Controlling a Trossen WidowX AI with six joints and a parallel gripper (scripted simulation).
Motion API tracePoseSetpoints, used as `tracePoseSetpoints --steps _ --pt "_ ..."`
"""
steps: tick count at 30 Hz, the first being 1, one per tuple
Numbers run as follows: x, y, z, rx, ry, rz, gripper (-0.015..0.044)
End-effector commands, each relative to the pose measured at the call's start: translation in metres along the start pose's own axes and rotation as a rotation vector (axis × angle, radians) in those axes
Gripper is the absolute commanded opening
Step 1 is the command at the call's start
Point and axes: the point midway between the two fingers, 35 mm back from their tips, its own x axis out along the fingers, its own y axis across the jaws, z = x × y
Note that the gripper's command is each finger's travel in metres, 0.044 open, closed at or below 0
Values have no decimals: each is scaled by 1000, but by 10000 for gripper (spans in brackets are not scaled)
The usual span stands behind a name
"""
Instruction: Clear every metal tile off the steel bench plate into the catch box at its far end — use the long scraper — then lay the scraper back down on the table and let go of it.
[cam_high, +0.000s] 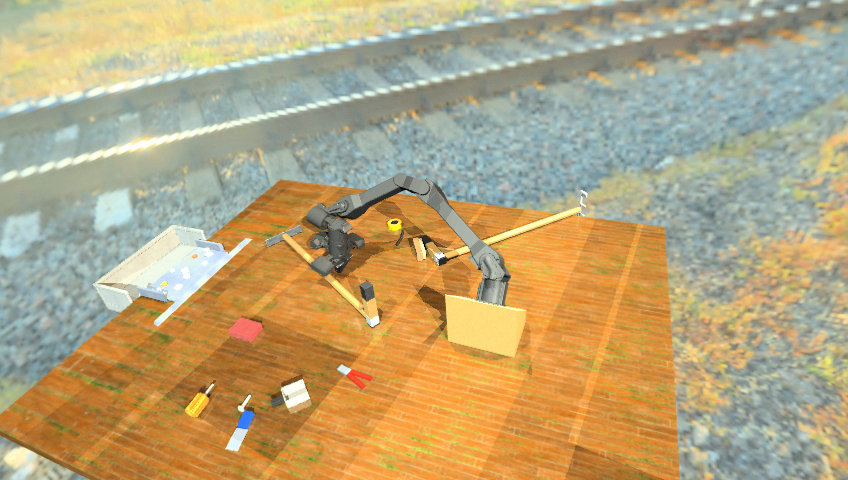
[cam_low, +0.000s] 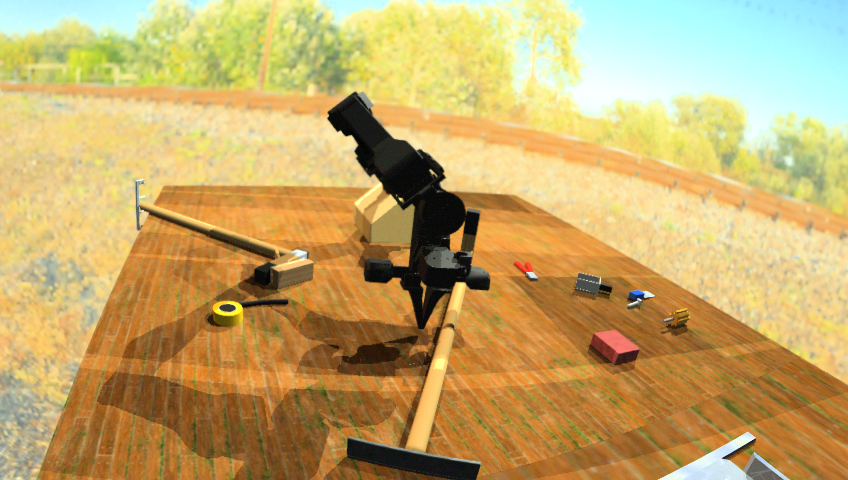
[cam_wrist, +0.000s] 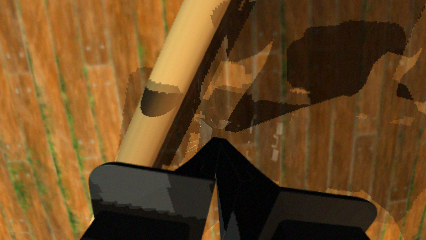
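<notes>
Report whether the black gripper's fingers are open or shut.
Shut, on nothing: the black gripper's fingertips meet in a point, and the pale wooden scraper handle lies beside them, not between.

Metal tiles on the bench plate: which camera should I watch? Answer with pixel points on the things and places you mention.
The top view: it alone shows the tiles (cam_high: 186, 273), scattered on the plate (cam_high: 205, 274). Exterior catches only a corner of the plate (cam_low: 705, 469); wrist shows neither.
</notes>
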Motion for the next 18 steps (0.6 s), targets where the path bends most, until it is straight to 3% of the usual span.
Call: tracePoseSetpoints --steps 1,18 --pt "-1 3 3 8 -4 1 0" --pt "0 18 9 9 -4 2 0"
